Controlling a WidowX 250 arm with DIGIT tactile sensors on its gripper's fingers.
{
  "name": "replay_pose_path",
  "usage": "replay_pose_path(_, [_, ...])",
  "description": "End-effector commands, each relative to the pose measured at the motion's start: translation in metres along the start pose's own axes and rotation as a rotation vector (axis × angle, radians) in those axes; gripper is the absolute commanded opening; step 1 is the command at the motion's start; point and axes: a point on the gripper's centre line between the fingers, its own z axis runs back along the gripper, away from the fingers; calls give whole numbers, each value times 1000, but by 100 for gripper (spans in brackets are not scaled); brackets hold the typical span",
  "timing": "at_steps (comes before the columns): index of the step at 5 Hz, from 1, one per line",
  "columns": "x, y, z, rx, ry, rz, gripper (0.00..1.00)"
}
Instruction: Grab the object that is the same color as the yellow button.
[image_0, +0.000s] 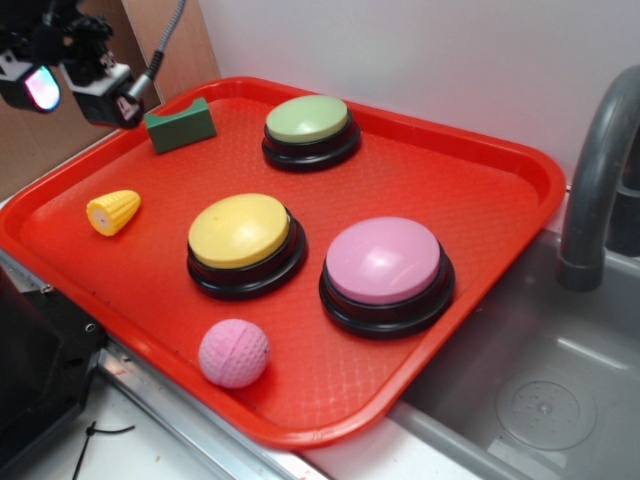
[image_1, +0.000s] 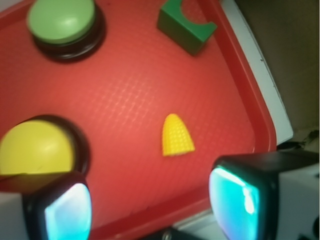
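The object, a small yellow corn cob piece, lies on its side near the left edge of the red tray. The yellow button on its black base sits mid-tray, to the right of the corn. My gripper hangs high above the tray's left edge, well above the corn. It is open, with nothing between its glowing pads. In the wrist view the corn lies ahead of the gap between the fingers.
A green block stands at the tray's back left corner, beyond the corn in the wrist view. A green-topped button, a pink-topped button and a pink dimpled ball share the tray. A sink with a grey faucet lies right.
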Motion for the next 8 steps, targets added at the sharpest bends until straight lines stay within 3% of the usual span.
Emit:
replay_pose_path(1, [14, 22, -43, 107, 9, 77, 100])
replay_pose_path(4, [4, 39, -78, 149, 58, 201, 100])
replay_pose_path(6, [3, 38, -101, 72, 95, 145, 100])
replay_pose_path(7, [2, 37, -107, 53, 101, 158, 36])
replay_pose_path(8, [2, 38, -101, 61, 101, 183, 0])
